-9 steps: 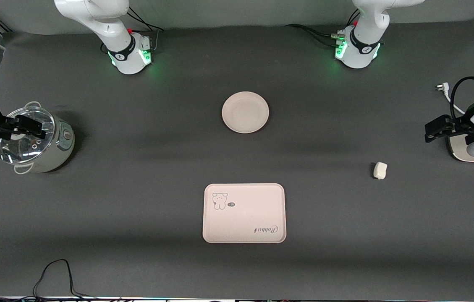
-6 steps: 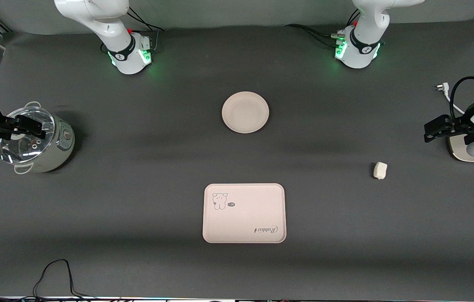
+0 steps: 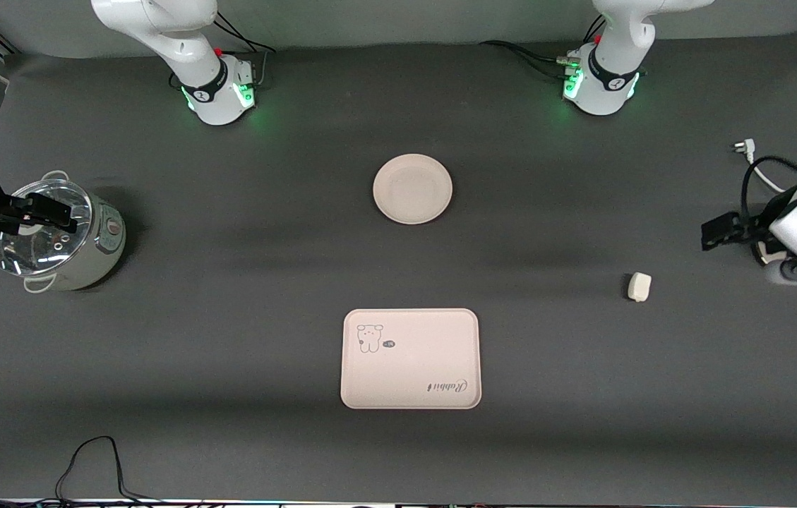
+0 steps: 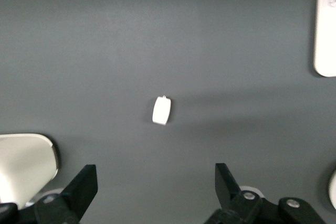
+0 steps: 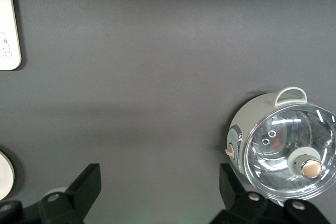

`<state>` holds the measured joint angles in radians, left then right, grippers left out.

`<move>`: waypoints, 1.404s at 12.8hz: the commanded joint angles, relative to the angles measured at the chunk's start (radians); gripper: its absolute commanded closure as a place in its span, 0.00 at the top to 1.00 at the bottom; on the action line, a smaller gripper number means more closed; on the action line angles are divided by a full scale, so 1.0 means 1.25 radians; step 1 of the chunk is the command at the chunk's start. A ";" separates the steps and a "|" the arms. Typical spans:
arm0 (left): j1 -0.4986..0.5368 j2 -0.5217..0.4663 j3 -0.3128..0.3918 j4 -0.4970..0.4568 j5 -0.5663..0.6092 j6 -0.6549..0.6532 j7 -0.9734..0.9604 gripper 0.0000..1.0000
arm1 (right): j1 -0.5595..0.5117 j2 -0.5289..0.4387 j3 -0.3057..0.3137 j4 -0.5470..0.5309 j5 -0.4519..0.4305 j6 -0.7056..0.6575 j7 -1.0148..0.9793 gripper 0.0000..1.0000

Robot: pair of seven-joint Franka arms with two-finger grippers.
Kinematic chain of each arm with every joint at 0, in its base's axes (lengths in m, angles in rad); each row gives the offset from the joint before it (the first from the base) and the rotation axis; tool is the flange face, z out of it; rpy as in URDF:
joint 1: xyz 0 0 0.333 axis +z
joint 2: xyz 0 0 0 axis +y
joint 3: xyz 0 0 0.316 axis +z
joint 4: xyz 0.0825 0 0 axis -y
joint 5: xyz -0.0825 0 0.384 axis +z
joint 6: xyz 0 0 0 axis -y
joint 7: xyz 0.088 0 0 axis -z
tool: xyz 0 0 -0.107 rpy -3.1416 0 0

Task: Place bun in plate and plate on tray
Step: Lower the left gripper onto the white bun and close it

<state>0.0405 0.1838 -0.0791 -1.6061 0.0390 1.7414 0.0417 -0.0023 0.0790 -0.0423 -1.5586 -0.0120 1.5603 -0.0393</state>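
The left gripper (image 3: 716,231) now hangs lower over the worktop (image 3: 229,282) and closer to the bun (image 3: 639,286) than a moment ago, fingers spread.

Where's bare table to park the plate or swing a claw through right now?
Bare mat lies between the plate and tray, and between the tray and pot. The tray and plate are empty. Tightest spot: the bun, with the open left claw well above and off to its side. The open right claw hangs over the pot.
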 commanded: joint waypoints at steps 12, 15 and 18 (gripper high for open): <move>0.003 0.190 0.009 -0.428 0.018 0.633 -0.004 1.00 | -0.001 -0.019 0.001 -0.028 -0.003 -0.001 -0.012 1.00; 0.020 0.203 0.009 -0.428 0.019 0.644 0.003 0.54 | -0.001 -0.019 0.001 -0.029 -0.003 -0.001 -0.012 1.00; 0.022 0.203 0.009 -0.428 0.019 0.640 0.008 0.00 | -0.001 -0.019 0.000 -0.033 -0.003 0.000 -0.012 1.00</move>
<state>0.0642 0.4476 -0.0666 -2.1260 0.0517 2.5274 0.0428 -0.0022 0.0790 -0.0423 -1.5734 -0.0120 1.5548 -0.0393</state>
